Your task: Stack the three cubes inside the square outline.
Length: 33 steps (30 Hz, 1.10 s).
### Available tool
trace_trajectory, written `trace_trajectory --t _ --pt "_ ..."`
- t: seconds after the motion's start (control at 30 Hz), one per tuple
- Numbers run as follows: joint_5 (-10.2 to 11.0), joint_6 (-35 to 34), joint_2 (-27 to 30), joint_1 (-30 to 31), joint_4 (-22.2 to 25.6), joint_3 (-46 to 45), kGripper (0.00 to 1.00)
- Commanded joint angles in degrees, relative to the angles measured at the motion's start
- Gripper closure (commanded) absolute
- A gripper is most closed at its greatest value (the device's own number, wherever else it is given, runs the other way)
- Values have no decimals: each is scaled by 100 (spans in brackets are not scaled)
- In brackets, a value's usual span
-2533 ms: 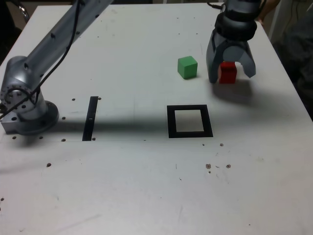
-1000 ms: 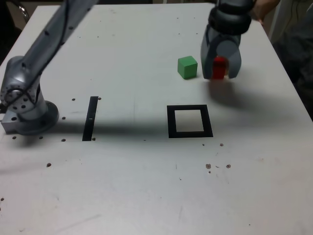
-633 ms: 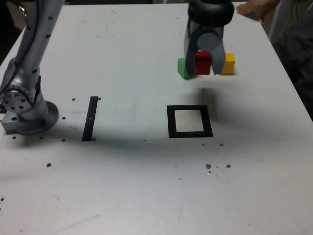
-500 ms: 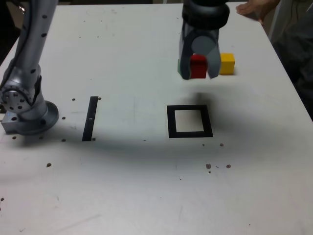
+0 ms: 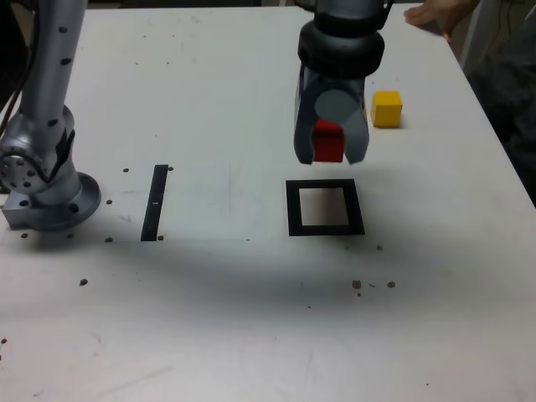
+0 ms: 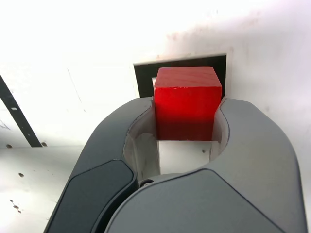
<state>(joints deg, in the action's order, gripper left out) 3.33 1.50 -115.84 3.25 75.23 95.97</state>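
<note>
White table [image 5: 209, 310] spreads beneath everything, with the square outline [image 5: 295, 209] as landmark. Left of it in the exterior view lies a black strip [image 5: 155, 203]. Just beyond it, raised, the claw [image 5: 331, 155] is clamped on the red cube [image 5: 327, 141]. Beyond it to the right sits the yellow cube [image 5: 387, 110].

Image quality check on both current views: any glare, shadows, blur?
Exterior view: broad soft shadow across the table, darker upper corners beyond it, gripper a little soft, outline crisp. Wrist view: table washed out nearly white in places, faint shading beyond the outline, red cube evenly lit with a paler top face and sharp edges.
</note>
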Motion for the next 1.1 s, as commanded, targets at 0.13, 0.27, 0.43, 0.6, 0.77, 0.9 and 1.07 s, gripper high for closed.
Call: trace_trajectory --t 0.13,0.27,0.43,0.6,0.77,0.9,1.07 --pt "-203 -163 0 168 -350 -254 60" --pt "-281 -229 -14 209 -456 -353 60" --pt "-377 -259 -3 212 -625 -581 60" --pt "-456 -297 -7 212 -852 -822 60" --pt "-474 -317 -21 212 -970 -937 60" --pt "-474 -317 -38 212 -1013 -984 60" --pt "-478 -317 -92 212 -1090 -1007 60"
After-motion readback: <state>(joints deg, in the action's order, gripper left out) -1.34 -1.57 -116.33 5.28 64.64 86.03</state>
